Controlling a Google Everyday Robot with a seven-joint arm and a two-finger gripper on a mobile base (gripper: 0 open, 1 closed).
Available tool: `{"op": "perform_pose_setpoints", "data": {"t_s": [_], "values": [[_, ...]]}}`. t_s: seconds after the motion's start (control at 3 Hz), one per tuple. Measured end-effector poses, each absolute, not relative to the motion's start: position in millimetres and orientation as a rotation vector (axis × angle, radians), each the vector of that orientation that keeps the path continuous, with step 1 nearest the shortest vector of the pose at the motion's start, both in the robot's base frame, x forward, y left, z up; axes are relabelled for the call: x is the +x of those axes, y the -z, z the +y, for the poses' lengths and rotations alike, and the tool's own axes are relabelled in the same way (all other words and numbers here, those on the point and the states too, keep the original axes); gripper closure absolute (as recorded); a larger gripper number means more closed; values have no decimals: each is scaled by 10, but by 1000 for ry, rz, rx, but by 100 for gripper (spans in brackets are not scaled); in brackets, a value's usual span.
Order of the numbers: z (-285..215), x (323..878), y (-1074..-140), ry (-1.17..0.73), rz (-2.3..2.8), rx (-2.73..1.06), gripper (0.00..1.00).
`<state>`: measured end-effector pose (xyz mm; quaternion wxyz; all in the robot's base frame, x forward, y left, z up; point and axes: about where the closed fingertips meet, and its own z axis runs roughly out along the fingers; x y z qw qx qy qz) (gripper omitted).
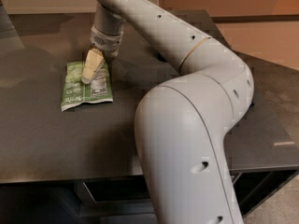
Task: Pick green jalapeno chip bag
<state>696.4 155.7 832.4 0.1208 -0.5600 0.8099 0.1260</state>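
Observation:
The green jalapeno chip bag (79,91) lies flat on the dark table (56,139) at the left. It is light green with white lettering and a white panel. My gripper (89,73) hangs from the white arm (187,106) and points down over the bag's upper right part, at or just above its surface. Its cream tip covers part of the bag's top edge.
The big white arm sweeps from the lower right across the middle of the table and hides what lies behind it. The table's front edge (70,178) runs along the bottom, with a dark shelf below. A tan floor shows at the upper right.

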Motion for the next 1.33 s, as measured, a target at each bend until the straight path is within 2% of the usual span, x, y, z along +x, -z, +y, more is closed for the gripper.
{"op": "perform_pose_setpoints", "data": {"t_s": [0.33,0.67,1.33], "values": [[1598,7038,-8252,-366,2371,-1618,0],[1637,7090,-8195,-348,2379,-1612,18],[1675,7082,-8219,-349,2386,-1615,65]]}}
